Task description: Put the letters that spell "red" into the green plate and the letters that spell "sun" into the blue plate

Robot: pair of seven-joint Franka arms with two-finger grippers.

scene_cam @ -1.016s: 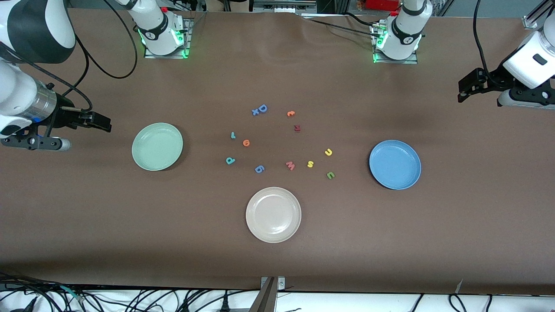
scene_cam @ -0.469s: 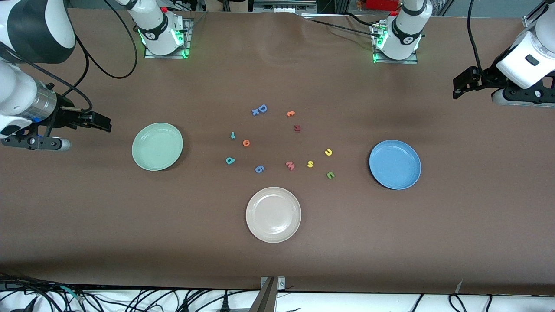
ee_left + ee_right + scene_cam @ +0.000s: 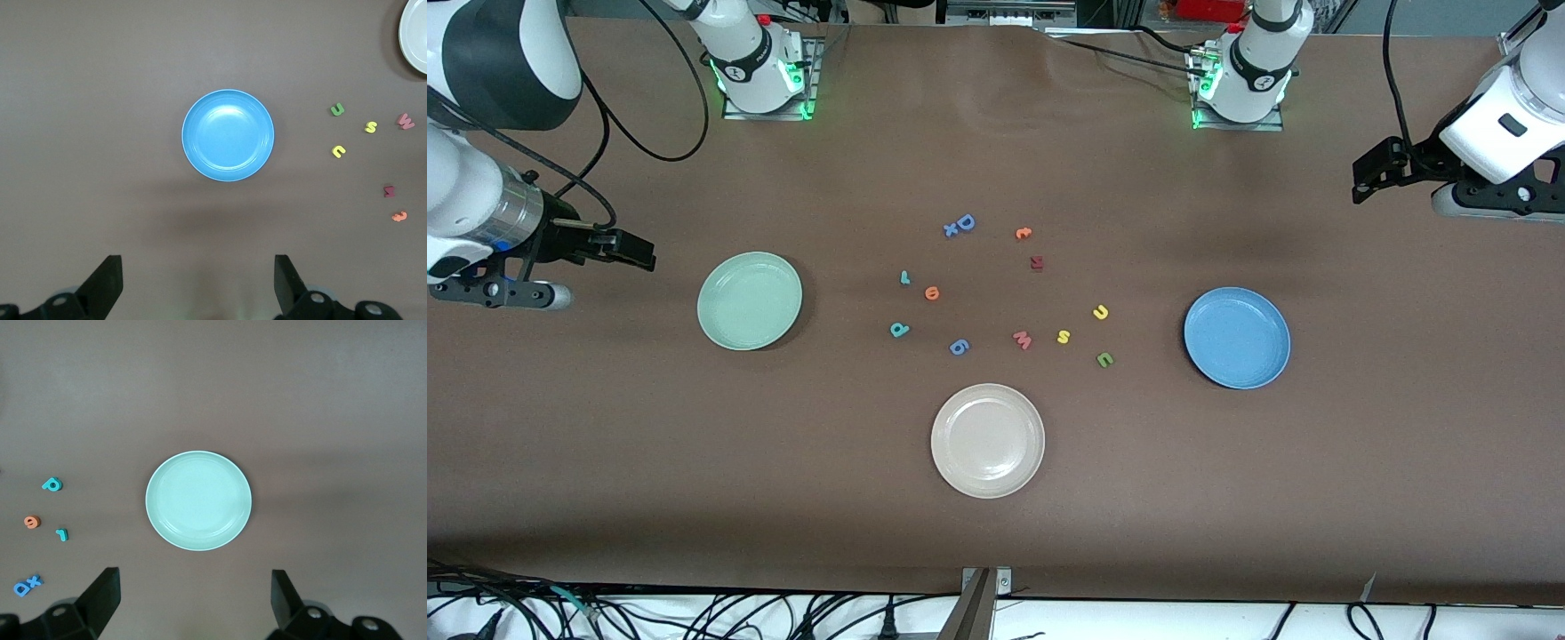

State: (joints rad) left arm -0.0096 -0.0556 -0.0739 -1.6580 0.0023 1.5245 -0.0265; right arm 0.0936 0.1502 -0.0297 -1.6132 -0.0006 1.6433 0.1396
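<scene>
Left gripper (image 3: 1360, 182) shifted toward 11 o'clock, jaws spread, empty; right gripper (image 3: 636, 253) waited, jaws spread; letters untouched.

Cream plate (image 3: 987, 440), pink "w" (image 3: 1022, 340), blue "D" (image 3: 964, 222)
</scene>
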